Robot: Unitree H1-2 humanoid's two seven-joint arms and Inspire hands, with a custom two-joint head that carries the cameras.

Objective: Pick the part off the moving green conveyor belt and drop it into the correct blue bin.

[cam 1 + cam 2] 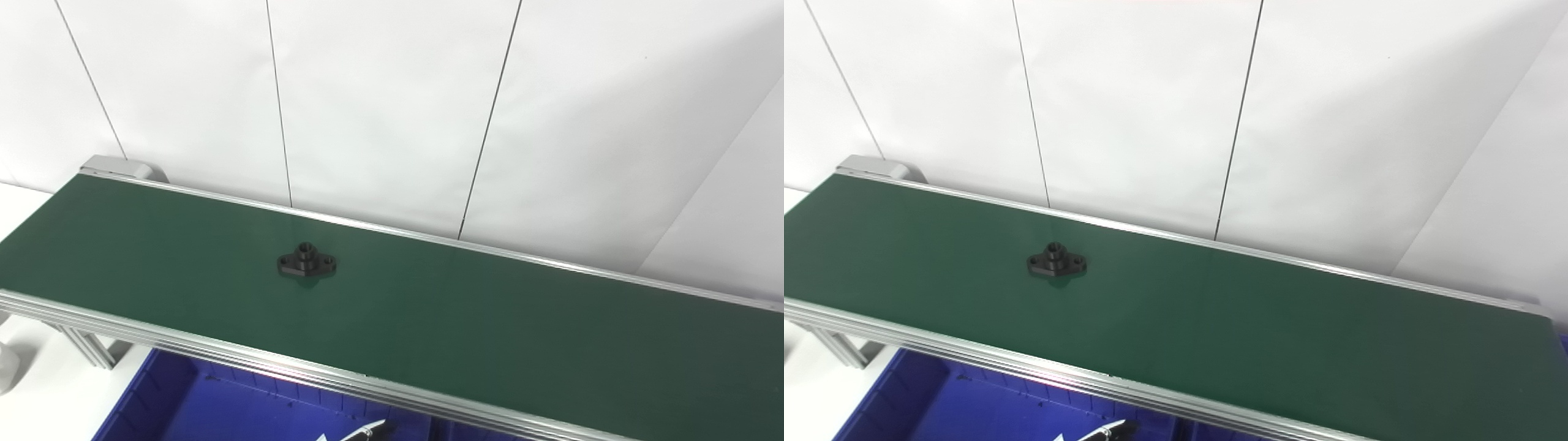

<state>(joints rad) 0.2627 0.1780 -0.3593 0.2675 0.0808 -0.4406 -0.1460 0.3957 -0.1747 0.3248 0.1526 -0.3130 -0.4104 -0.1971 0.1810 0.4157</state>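
A black flanged part (306, 262) with a raised round hub and two bolt holes lies flat on the green conveyor belt (459, 318), left of the belt's middle. It also shows in the right eye view (1056, 263). Neither hand is clearly in view. A small black-and-white tip (367, 430) pokes in at the bottom edge over the blue bin; I cannot tell what it is or whether it belongs to a hand.
A blue bin (184, 404) sits below the belt's near aluminium rail (245, 355), at the bottom left. A white panelled wall (392, 110) stands behind the belt. The belt's left end roller housing (116, 166) is at the far left.
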